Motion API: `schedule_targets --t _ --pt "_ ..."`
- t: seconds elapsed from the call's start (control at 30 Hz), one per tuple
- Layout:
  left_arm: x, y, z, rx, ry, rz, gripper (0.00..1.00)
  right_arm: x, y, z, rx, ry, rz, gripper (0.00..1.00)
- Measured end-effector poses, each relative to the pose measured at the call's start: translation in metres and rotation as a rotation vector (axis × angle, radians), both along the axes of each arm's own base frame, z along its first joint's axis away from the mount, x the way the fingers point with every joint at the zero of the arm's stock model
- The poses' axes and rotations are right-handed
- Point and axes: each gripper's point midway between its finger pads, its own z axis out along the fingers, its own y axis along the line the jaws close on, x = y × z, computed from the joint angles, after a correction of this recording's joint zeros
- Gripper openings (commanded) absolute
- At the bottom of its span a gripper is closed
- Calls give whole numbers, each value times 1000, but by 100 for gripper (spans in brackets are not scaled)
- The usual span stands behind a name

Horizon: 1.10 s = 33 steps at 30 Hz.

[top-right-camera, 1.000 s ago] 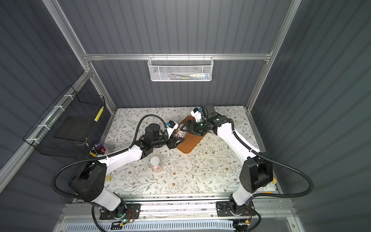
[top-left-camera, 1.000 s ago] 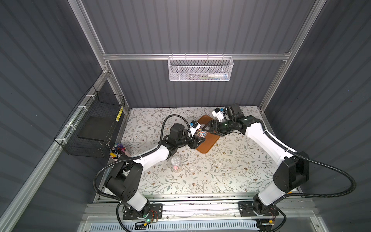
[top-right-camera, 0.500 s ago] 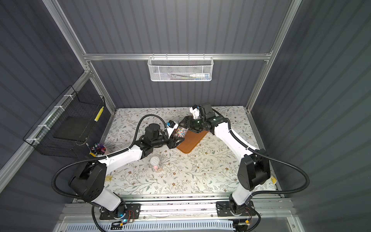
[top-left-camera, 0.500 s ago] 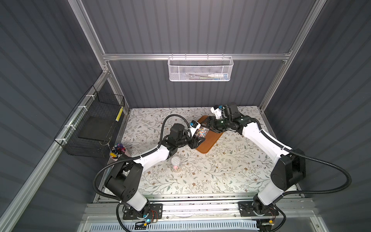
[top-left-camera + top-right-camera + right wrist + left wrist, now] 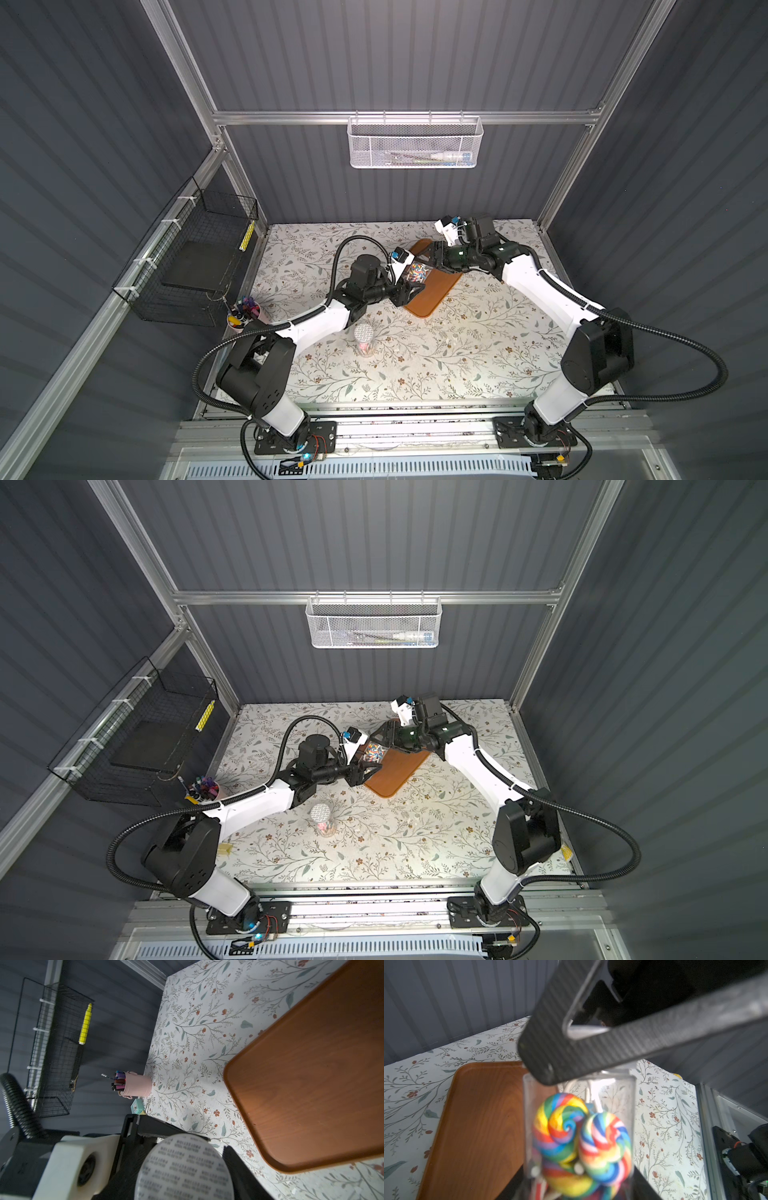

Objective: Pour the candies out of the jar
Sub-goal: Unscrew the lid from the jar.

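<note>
The left tool [image 5: 404, 292] is closed on the body of a clear, straight-walled plastic jar [image 5: 610, 1088]. The jar is held off the counter [image 5: 478, 332], just ahead of that tool and over the nearest edge of the tray [image 5: 311, 1084]. The candies [image 5: 581, 1136], glossy round lollipops swirled in rainbow bands on short white sticks, lie packed inside the jar. Its flat round lid [image 5: 185, 1169], pale with rows of grey print, is in place and faces the right tool [image 5: 435, 258]. That tool's dark, finely ribbed fingers [image 5: 591, 1053], pierced by a triangular cut-out, lie across the lid end and hide it from the left wrist view; whether they press the lid cannot be told. Tray: brown wood-grain, rounded corners, low raised rim. Counter: white with a leafy floral print. Behind the left tool, near its forearm, a second lidded clear jar [image 5: 364, 340] stands upright. Farther behind, a smooth pink cup of marker pens [image 5: 137, 1086] sits below a black wire basket [image 5: 187, 266]. A white mesh basket [image 5: 413, 143] hangs on the wall beyond both tools.
</note>
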Motion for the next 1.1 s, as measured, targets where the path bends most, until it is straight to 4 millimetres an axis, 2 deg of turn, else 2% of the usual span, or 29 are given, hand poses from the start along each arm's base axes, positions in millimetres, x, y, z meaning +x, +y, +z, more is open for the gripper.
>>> schedule_targets --t 0.1,0.27,0.43,0.47,0.53,0.6,0.83,0.97,1.1 --pt "-4 -3 11 -62 32 -30 11 -2 2 13 62 -82 99 46" --pt "-8 -7 31 -163 59 -77 0 -8 6 37 134 -223 220 44" --pt "-12 -9 38 -196 62 -102 0 -12 7 47 157 -288 274 50" --pt "-12 -10 38 -196 61 -103 0 -12 7 48 157 -292 277 53" --pt "-11 -10 37 -193 57 -101 0 -13 7 48 156 -293 280 67" --pt "-12 -11 36 -181 41 -101 0 -14 9 50 164 -275 279 74" --pt "-8 -10 31 -143 -18 -24 0 -14 6 51 69 -221 164 81" --pt "-5 -4 20 -107 -37 54 0 -14 -7 47 -15 -188 53 80" --pt "2 2 6 -52 -50 138 0 -14 -17 54 -36 -168 -28 80"
